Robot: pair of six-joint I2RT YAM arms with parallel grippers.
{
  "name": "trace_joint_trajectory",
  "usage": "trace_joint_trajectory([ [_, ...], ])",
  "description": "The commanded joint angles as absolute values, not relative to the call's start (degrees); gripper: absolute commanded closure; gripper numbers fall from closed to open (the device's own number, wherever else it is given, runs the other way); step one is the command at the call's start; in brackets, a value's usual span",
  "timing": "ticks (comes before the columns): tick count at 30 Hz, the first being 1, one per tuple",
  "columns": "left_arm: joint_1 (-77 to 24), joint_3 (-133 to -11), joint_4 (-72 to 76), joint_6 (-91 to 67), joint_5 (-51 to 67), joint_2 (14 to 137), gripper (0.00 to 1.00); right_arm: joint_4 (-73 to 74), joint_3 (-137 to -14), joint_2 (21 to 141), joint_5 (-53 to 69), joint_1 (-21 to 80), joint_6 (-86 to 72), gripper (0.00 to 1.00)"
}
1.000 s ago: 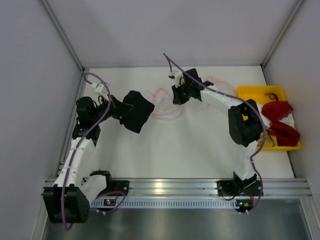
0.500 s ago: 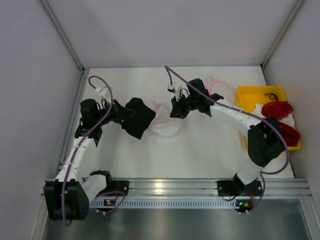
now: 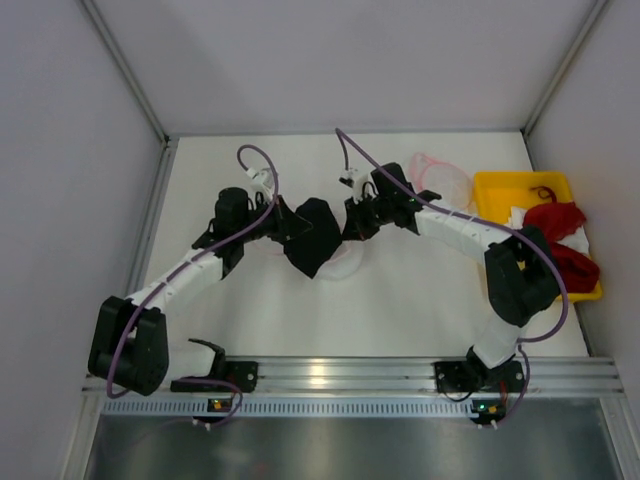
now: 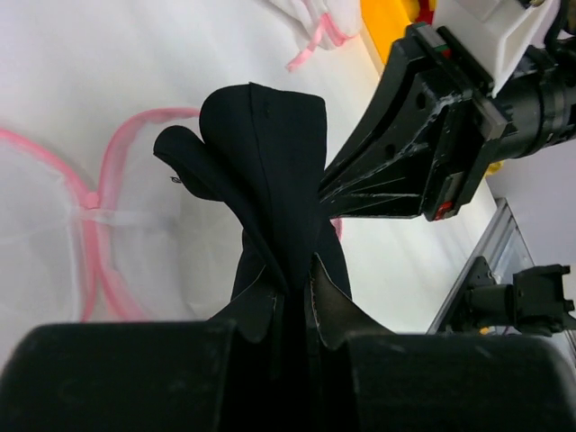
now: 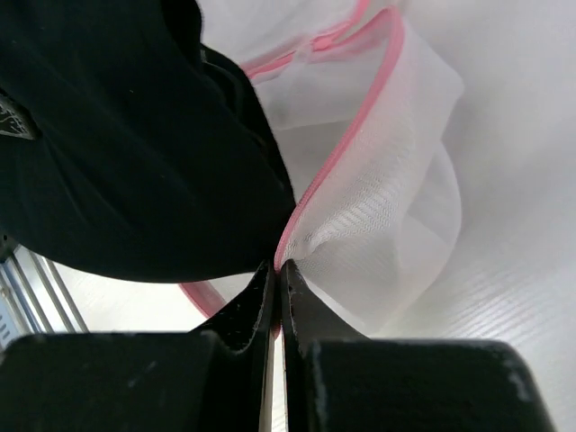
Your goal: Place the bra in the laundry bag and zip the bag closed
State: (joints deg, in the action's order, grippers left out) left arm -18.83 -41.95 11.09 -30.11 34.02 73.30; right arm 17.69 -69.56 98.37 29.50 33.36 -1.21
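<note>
the bra is plain black. the laundry bag is see-through white mesh with pink trim along its rim. the tray is yellow, the garments in it red, with what may be white cloth beside them. the counter is white.

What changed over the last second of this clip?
The left gripper carried the bra rightward across the table, up beside the right gripper and the laundry bag. The right gripper drifted slightly toward the arm bases, bringing the bag's rim with it. Nothing was grasped or released: left stays shut on the bra, right on the pink rim. The yellow tray and red garments are unchanged.
</note>
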Motion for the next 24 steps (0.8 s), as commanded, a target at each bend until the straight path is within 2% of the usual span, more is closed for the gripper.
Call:
trace_joint_trajectory([
  [1, -18.7, -44.1, 12.5, -30.2, 30.4, 73.5, 1.0, 11.3, -70.0, 97.6, 27.2, 31.7, -4.6, 1.0],
  [8, -18.6, -47.2, 15.4, -39.4, 29.0, 77.2, 1.0, 10.0, -66.9, 96.9, 32.0, 31.8, -2.7, 1.0],
  [14, -18.6, -50.9, 15.9, -43.7, 21.6, 82.2, 1.0, 7.6, -65.0, 96.0, 33.1, 31.9, -4.8, 1.0],
  [21, -21.9, -44.7, 27.3, -43.5, 13.3, 84.5, 1.0, 2.2, -65.2, 98.9, 38.8, 30.5, -14.7, 1.0],
  [24, -24.0, -41.8, 29.2, -44.4, 13.7, 84.7, 1.0, -1.9, -65.7, 101.2, 39.6, 29.3, -21.3, 1.0],
])
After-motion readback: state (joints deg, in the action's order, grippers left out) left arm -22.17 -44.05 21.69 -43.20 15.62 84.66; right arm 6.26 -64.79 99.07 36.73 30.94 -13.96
